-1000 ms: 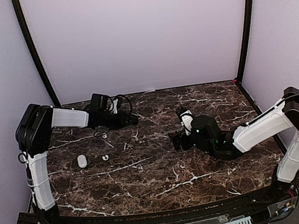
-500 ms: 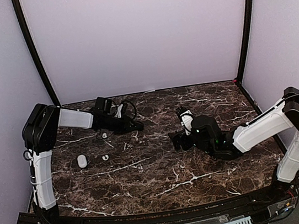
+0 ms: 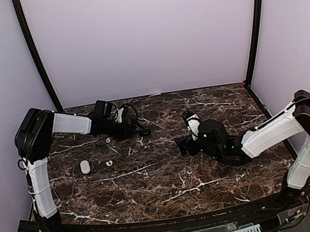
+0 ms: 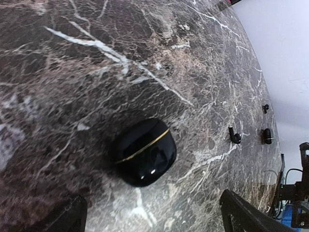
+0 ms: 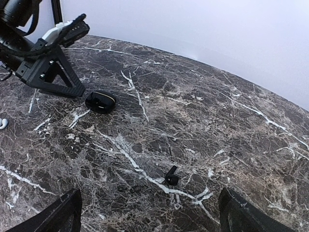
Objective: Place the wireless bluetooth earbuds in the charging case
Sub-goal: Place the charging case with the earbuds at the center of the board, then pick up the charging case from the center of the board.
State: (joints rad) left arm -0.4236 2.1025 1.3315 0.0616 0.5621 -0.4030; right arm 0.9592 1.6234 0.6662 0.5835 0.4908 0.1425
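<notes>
On the dark, white-veined marble bench [image 3: 152, 180], a smooth white pebble case [image 3: 85, 167] lies leftmost, with a tiny white bud [image 3: 109, 163] near it. The left pincer [image 4: 153, 212] is released, fingers wide. The glossy black case [image 4: 145, 152] lies free before it, its gold seam slanting along its length. Rightward, a black bud [image 5: 170, 179] lies alone, its stem pointing away from the right pincer [image 5: 149, 215], likewise spread and holding nothing.

Glossy blk plastic case [image 4: 144, 151]; polished marble-look table [image 4: 72, 58].
</notes>
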